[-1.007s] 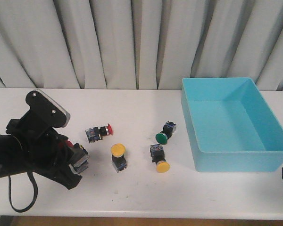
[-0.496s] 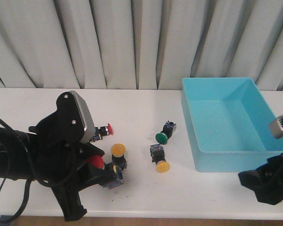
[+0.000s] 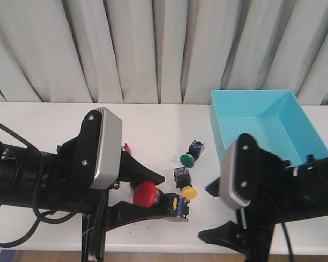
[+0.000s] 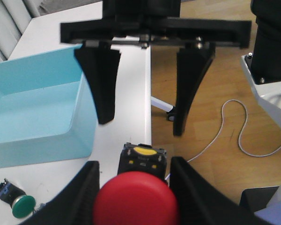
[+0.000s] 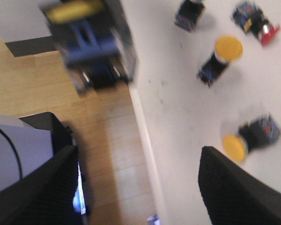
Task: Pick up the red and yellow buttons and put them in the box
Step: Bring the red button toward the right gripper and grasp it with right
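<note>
Red cap in the left claw: your left gripper (image 4: 133,187) is clenched on a red button (image 3: 146,192), its domed cap (image 4: 136,205) toward the wrist camera and its black body (image 4: 143,157) pointing outward between the two fingers (image 4: 79,194).
Where it is held: in the front view it hangs over the near part of the table (image 3: 38,117), at about 7 o'clock from the cluster of loose buttons.
Right claw: your right gripper (image 5: 136,187) has its fingers (image 5: 234,187) wide apart and nothing between them; released.
Box: the turquoise box (image 3: 246,106) stands at about 3 o'clock on the table; you see only its far, left and right walls, the right arm (image 3: 279,191) covers its near side.
Hidden: in the front view the left arm (image 3: 49,174) covers the table's near left, and only a sliver of a second red button (image 3: 126,148) shows past it.
Blur: the right wrist view is smeared; the dark block with a yellow patch near its upper edge cannot be made out with certainty.
Count, red: two, one held and one lying on the table (image 5: 256,21).
Count, yellow: two lying on the table (image 5: 220,56) and (image 5: 246,140); only one (image 3: 187,191) shows in the front view.
Count, green: one green-capped button (image 3: 189,156), at about 9 o'clock from the box, near it but apart.
Count, box contents: the visible part of the inside holds no button.
</note>
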Motion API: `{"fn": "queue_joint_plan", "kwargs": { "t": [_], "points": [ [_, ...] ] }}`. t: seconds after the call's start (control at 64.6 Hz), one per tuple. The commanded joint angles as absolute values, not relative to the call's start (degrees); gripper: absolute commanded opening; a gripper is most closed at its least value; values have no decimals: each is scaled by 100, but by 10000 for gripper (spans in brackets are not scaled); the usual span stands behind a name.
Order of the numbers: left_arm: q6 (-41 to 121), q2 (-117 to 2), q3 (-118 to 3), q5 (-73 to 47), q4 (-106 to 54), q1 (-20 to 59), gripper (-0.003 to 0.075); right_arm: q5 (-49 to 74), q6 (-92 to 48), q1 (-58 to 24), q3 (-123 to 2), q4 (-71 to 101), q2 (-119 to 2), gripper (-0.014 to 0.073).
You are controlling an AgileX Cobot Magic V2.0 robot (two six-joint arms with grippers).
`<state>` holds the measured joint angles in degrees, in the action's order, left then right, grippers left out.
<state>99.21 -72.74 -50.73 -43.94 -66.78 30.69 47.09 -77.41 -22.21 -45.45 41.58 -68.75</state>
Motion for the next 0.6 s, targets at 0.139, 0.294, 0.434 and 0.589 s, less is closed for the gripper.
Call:
{"fn": "queue_joint_plan", "kwargs": {
  "t": [0.139,0.294,0.434,0.589],
  "points": [
    [10061,-7168,-5268,-4476,-7231,3098,164,3488,-8544,-3189,-4765,4773,-6872,509],
    [10061,-7168,-5268,-4502,-7231,3098,164,3048,-8990,-3469,-4765,5292,-6872,509],
    [10061,-7168,-5268,-4502,-7231,3098,164,3067,-9005,-3497,-4765,5350,-6872,493],
    [10061,-7168,-5268,-4502,-7231,3098,164,3106,-9005,-3497,-4765,5310,-6872,454]
  ]
}}
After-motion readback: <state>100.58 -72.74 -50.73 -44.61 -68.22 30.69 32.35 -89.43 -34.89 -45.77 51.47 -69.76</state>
